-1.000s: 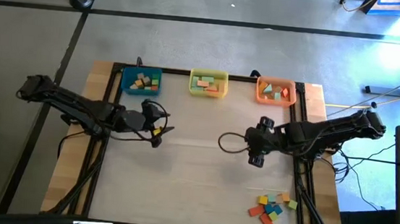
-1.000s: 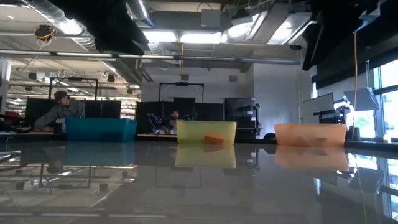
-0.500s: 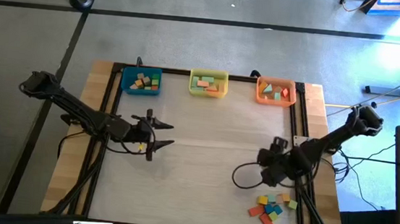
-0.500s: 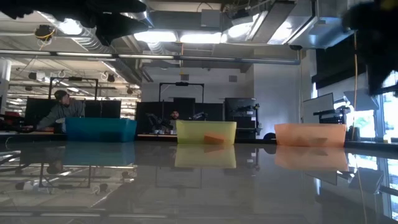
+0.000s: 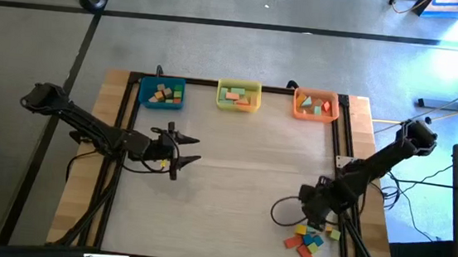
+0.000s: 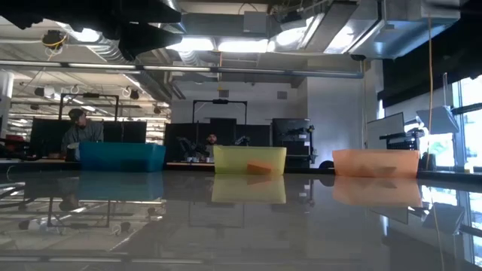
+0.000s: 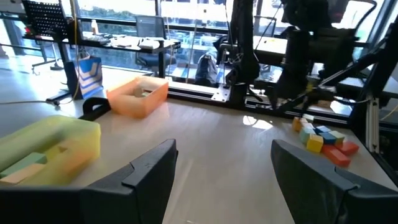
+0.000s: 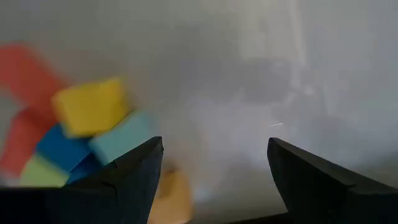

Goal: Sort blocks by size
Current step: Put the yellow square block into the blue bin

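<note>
A pile of small blocks (image 5: 311, 238) in red, yellow, teal, blue and green lies on the table near its front right corner. It also shows in the right wrist view (image 8: 93, 109) and the left wrist view (image 7: 323, 137). My right gripper (image 5: 309, 214) is open and empty, pointing down just beside the pile on its far-left side; its fingers (image 8: 134, 180) touch no block. My left gripper (image 5: 185, 160) is open and empty over the table's left middle, pointing toward the right edge.
A blue bin (image 5: 162, 93), a yellow bin (image 5: 239, 95) and an orange bin (image 5: 315, 104), each holding blocks, stand in a row along the far edge. Bare tabletop lies between the two grippers. People sit in the room beyond the table (image 6: 79, 132).
My right gripper has gone from the table's right middle toward the near edge and down, ending beside the pile of blocks. My left gripper has shifted slightly toward the near edge. The blocks have not moved.
</note>
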